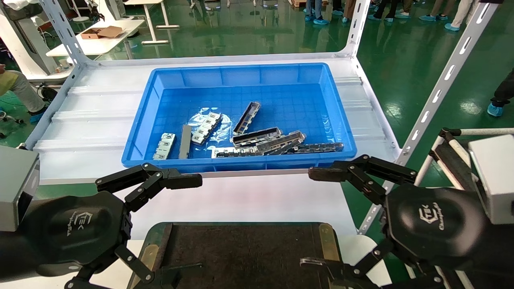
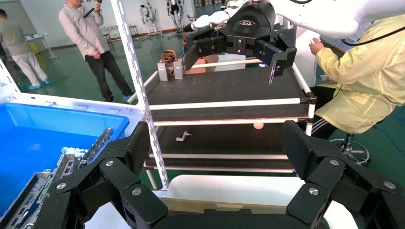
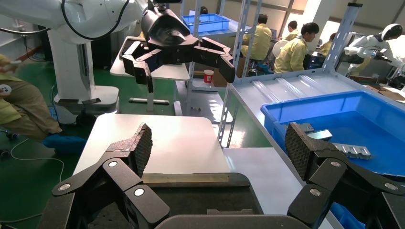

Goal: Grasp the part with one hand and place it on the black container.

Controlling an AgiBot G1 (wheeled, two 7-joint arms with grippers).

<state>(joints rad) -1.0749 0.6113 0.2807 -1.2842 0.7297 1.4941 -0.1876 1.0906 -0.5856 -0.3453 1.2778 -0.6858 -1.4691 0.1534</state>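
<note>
Part point(image 1: 246, 117) lies in blue bin point(image 1: 168, 76); left tool point(image 1: 168, 224) and right tool point(image 1: 321, 218) both spread, empty.

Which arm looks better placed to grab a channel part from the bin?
Right, marginally: the open right gripper hovers nearer the grey channel parts in the blue bin; the open left gripper is farther.

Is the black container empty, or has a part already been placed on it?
Seemingly empty: the black container shows bare dark surface where visible; parts lie in the blue bin.
</note>
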